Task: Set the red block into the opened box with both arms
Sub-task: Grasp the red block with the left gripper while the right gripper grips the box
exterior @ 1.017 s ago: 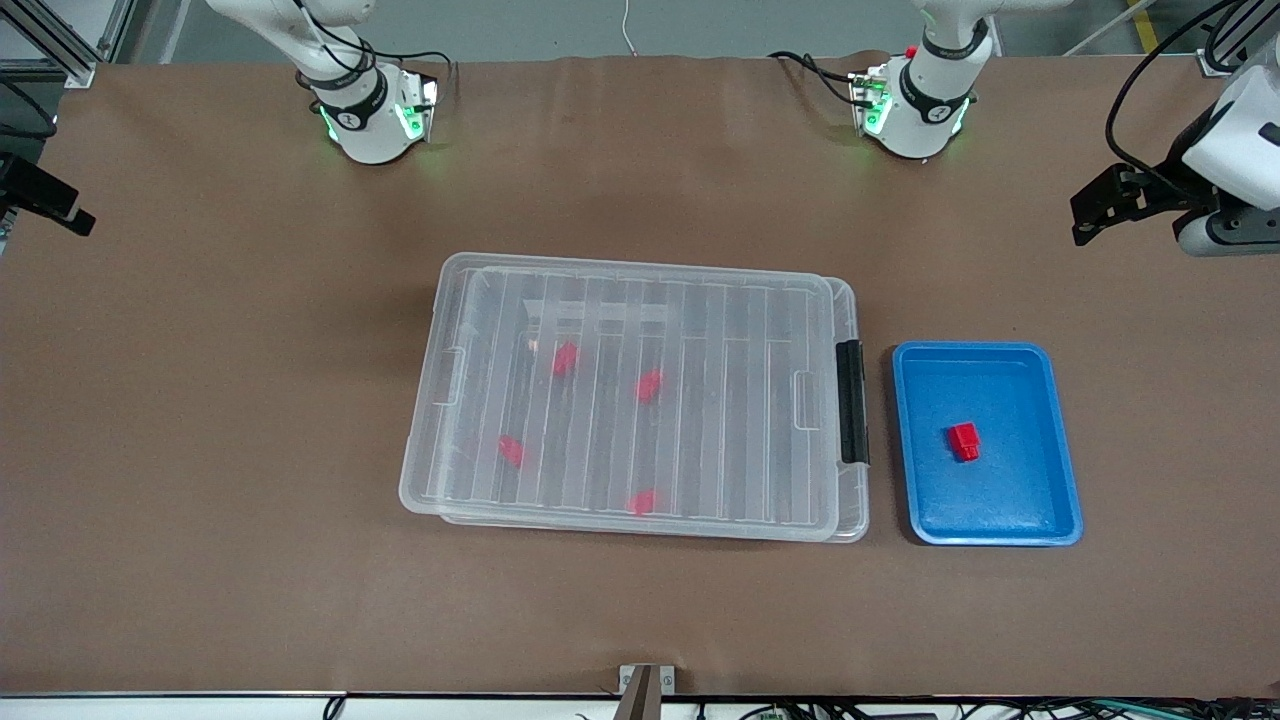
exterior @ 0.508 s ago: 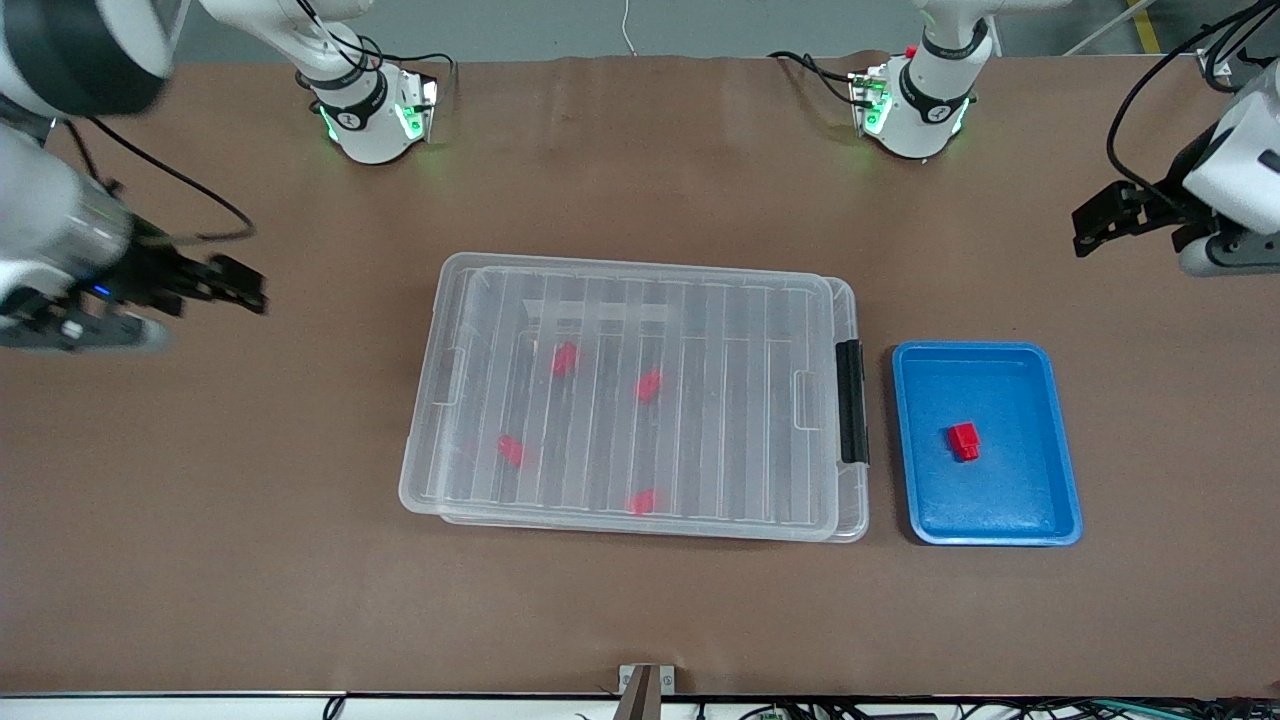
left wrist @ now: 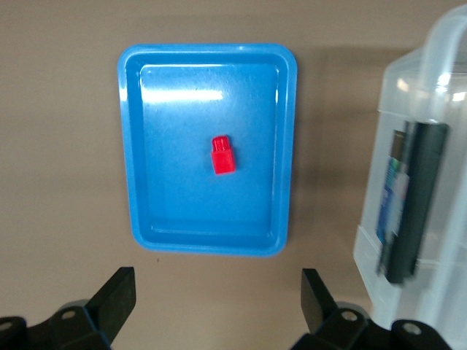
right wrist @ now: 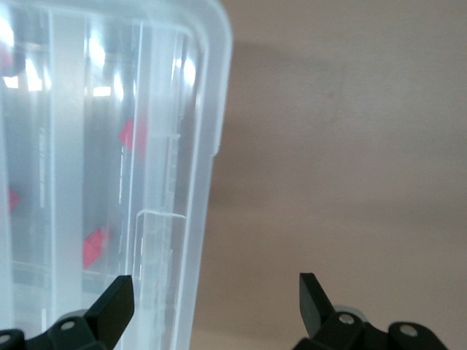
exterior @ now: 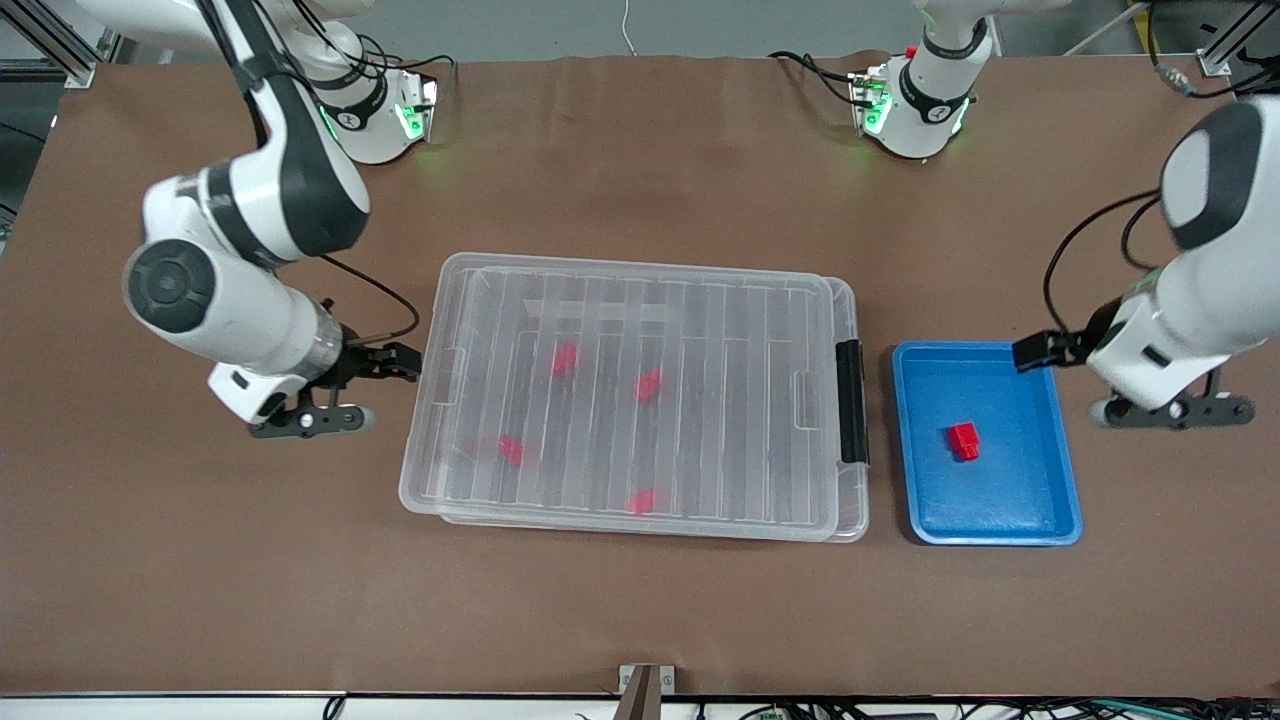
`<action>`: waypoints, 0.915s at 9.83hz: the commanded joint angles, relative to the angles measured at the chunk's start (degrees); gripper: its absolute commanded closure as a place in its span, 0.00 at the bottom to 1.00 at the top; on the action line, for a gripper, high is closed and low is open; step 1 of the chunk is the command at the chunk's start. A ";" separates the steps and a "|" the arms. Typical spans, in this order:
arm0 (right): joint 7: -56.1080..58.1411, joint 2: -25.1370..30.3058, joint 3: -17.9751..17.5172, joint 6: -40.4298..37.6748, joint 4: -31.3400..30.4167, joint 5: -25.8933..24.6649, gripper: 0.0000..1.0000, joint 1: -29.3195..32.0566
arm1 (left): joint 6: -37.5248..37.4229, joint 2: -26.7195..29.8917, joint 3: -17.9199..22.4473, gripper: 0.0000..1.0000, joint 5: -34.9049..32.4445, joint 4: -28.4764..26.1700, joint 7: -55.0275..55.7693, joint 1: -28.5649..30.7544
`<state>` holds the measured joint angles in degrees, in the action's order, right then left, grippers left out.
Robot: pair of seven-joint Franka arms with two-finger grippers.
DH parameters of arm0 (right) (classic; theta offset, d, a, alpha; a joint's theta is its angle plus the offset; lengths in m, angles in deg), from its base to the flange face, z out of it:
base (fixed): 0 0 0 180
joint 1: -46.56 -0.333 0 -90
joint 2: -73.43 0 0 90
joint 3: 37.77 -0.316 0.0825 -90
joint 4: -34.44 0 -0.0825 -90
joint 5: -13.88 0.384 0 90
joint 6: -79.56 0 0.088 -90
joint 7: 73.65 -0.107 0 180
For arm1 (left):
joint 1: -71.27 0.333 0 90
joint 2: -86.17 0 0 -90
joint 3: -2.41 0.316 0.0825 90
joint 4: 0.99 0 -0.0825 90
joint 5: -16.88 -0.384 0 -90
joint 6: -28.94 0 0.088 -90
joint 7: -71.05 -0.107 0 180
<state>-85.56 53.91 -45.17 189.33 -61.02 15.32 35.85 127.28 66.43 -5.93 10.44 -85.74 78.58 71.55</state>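
1. Right gripper (exterior: 395, 362): black, two-fingered, jaws spread wide and holding nothing. It hangs over the table just beside the box's short end toward the right arm's end. In the right wrist view its fingertips (right wrist: 117, 299) frame the box's rounded corner and bare table.
2. Box (exterior: 440, 400): large, shallow, clear plastic, in the middle of the table. A ribbed see-through lid (exterior: 700, 300) lies over it, sitting slightly askew. A black latch (exterior: 851, 400) runs along the short end that faces the tray.
3. Four red blocks inside the box, seen through the lid: one (exterior: 565, 358) toward the bases, one (exterior: 648, 384) near the middle, one (exterior: 511, 450) toward the right arm's end, one (exterior: 642, 501) nearest the front camera.
4. Tray (exterior: 1060, 470): small, blue, rectangular, just beside the box's latch end, not touching it.
5. Red block (exterior: 965, 440): stepped, with a narrower stub at one end, lying alone near the tray's middle, outside the box.
6. Left gripper (exterior: 1040, 352): black, jaws wide apart, nothing held, over the tray's edge toward the left arm's end. The left wrist view looks down on the tray and block between its fingertips (left wrist: 117, 295).
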 commanded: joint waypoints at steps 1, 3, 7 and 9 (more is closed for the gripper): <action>-0.57 2.03 -0.07 5.62 -6.39 0.58 0.00 -0.89 | 7.36 -5.81 -0.01 0.00 -1.82 -3.05 2.04 0.51; -0.39 0.98 -0.06 9.22 -7.98 0.41 0.00 -0.81 | 9.05 -9.95 -0.01 0.00 -1.73 -2.88 7.74 0.78; 0.13 -0.43 -0.06 9.86 -7.98 -1.25 0.00 0.07 | 10.72 -15.49 -0.01 0.00 -1.30 -2.88 10.49 1.83; 0.31 -0.52 0.02 9.86 -7.98 -2.84 0.00 1.30 | 14.58 -18.66 -0.09 0.00 -2.17 -2.88 9.87 3.49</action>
<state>-85.50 53.13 -44.61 198.41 -68.28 13.94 35.73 138.96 50.72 -5.76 9.27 -88.23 88.26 74.03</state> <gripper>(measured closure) 0.000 0.000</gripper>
